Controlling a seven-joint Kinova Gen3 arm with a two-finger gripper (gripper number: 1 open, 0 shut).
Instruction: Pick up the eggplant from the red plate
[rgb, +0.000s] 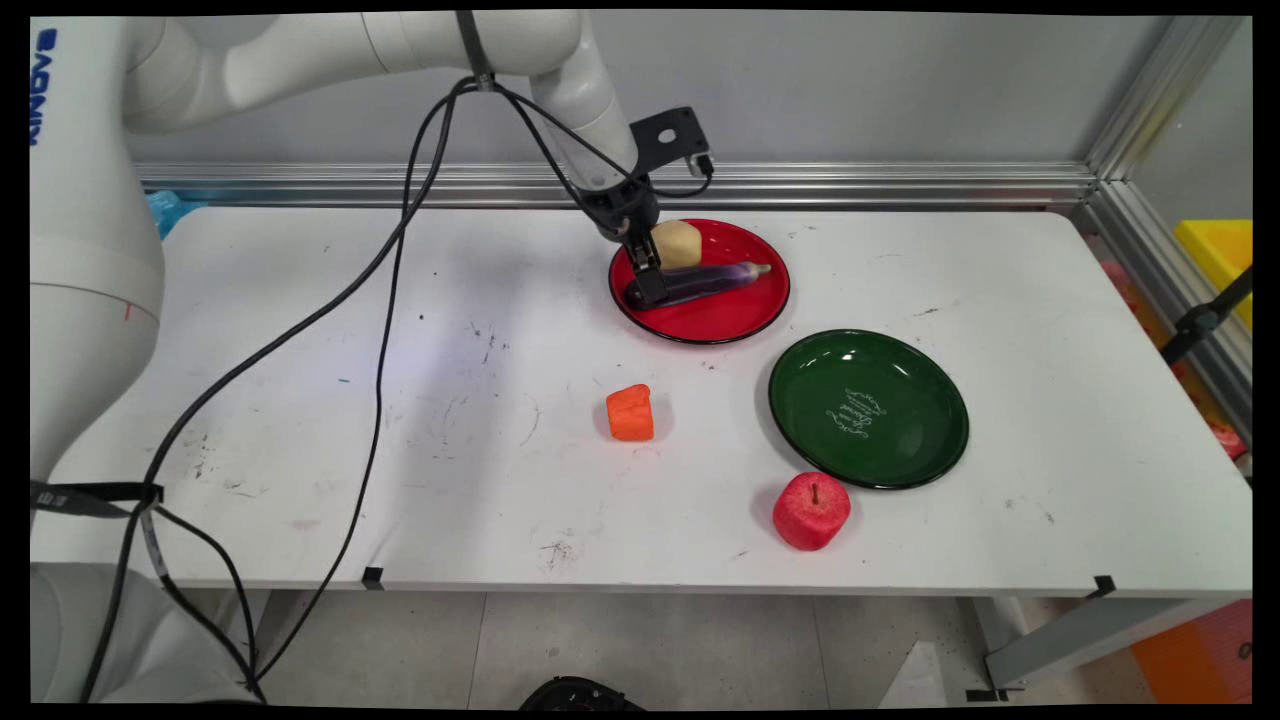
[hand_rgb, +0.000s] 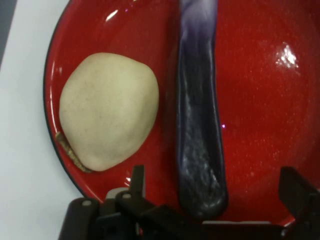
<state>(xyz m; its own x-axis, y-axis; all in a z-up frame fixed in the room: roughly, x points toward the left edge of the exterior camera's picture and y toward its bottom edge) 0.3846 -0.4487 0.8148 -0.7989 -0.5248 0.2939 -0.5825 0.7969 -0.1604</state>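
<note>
the table (rgb: 420, 420) carries a red plate (rgb: 735, 315) near the middle of its far edge, a green plate (rgb: 900, 440) toward the near right, an orange chunk (rgb: 630, 413) near the middle and a red apple (rgb: 811, 511) close to the near edge. on the red plate lie an eggplant (hand_rgb: 200, 125) and, just beside it, a potato (hand_rgb: 107, 132) against the rim. the gripper (hand_rgb: 212, 192) is low over the eggplant's thick end, its fingers apart and straddling that end without clamping it. the eggplant looks slick and tapered, so a pinch this near the tip could squirt it out or leave it dangling. a finger (hand_rgb: 135, 182) stands between eggplant and potato and could nudge the potato over the rim or drag the plate.
</note>
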